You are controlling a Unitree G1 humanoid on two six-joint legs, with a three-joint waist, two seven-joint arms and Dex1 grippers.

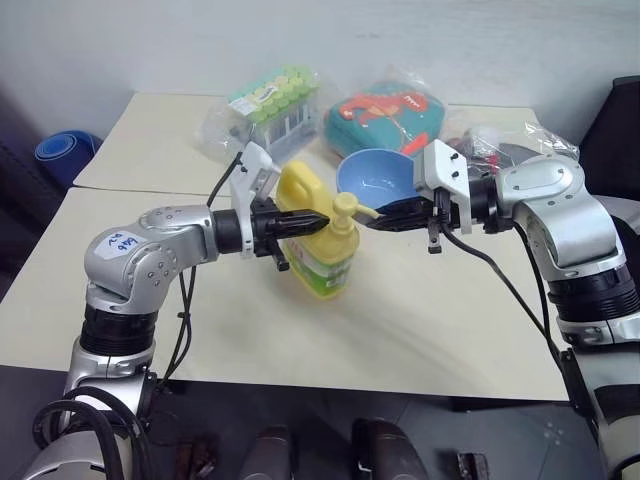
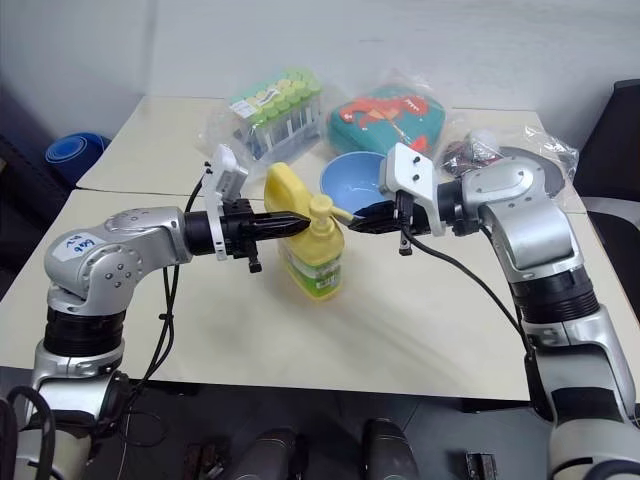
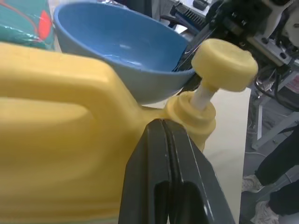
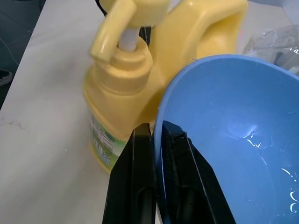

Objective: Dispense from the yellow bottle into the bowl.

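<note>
Yellow bottle [image 1: 318, 250], centre of frame: green-white label [image 4: 102, 140] present on side, print too small to read; no brand made out.

Left arm shoulder housing, lower left of frame: white sticker [image 1: 125, 241] bore blue handwritten marks, not legible with certainty.

Teal packet [image 1: 385, 115], upper centre-right of frame: red-orange graphic noted, no readable lettering.

Bagged green-capped tubes [image 1: 270, 100], upper centre of frame: no text made out.

No other text, numbers or signs were readable.

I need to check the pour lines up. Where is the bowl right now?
The bowl is held off the table, tilted, its rim pinched by the right gripper, just right of the yellow bottle beside its pump spout.
</note>
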